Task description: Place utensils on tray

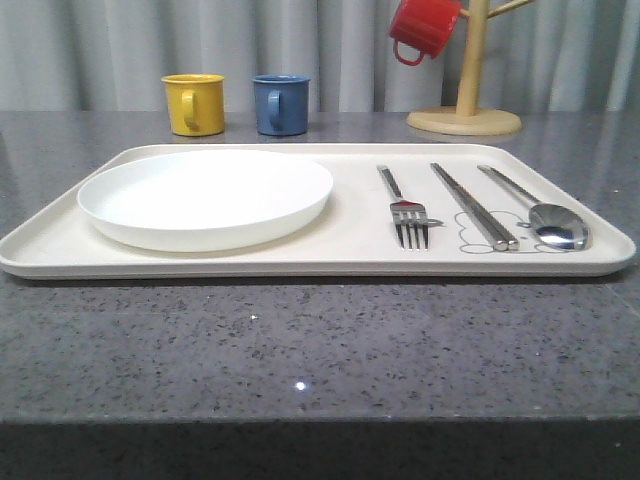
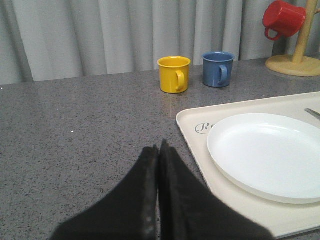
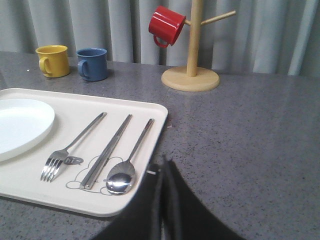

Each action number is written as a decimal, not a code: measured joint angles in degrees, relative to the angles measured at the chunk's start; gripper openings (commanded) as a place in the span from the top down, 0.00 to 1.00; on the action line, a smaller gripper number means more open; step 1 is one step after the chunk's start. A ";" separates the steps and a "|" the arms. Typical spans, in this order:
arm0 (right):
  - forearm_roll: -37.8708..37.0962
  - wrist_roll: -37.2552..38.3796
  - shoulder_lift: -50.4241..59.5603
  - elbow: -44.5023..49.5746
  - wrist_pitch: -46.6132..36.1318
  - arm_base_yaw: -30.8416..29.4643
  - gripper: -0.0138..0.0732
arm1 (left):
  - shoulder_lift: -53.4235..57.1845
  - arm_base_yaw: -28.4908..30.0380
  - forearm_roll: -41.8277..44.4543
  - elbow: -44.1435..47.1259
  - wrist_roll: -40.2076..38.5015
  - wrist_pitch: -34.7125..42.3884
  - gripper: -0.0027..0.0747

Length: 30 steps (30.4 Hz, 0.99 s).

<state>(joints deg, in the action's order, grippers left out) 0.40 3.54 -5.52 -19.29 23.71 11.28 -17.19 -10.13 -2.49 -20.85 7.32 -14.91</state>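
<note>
Pressed together and empty, the left gripper [image 2: 159, 150] hovers above the grey table [image 2: 75, 130], at nine o'clock from the tray [image 2: 192, 117], whose script reads "R…" beside the plate [image 2: 265, 155]. Likewise closed and empty, the right gripper [image 3: 164, 167] sits at three o'clock from the spoon [image 3: 131, 162], chopsticks [image 3: 107, 150] and fork [image 3: 70, 150]. Front view: all three lie on the tray's right half.

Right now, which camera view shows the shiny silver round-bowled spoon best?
The right wrist view: the shiny silver round-bowled spoon lies there whole, bowl and handle, on the cream tray. The front view shows the spoon too, foreshortened at a low angle. In the left wrist view I cannot make it out.
</note>
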 measured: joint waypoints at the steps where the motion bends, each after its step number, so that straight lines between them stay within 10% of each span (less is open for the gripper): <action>1: 0.00 0.00 0.00 0.00 0.00 0.00 0.92 | 0.00 0.00 0.00 0.00 0.00 0.00 0.99; 30: 0.00 -0.05 0.09 0.00 0.00 0.00 0.92 | 17.48 11.36 0.33 18.57 0.00 2.33 0.99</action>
<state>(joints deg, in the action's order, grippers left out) 0.40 3.49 -5.43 -19.29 23.71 11.28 0.28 1.24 -2.16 -2.28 7.32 -12.58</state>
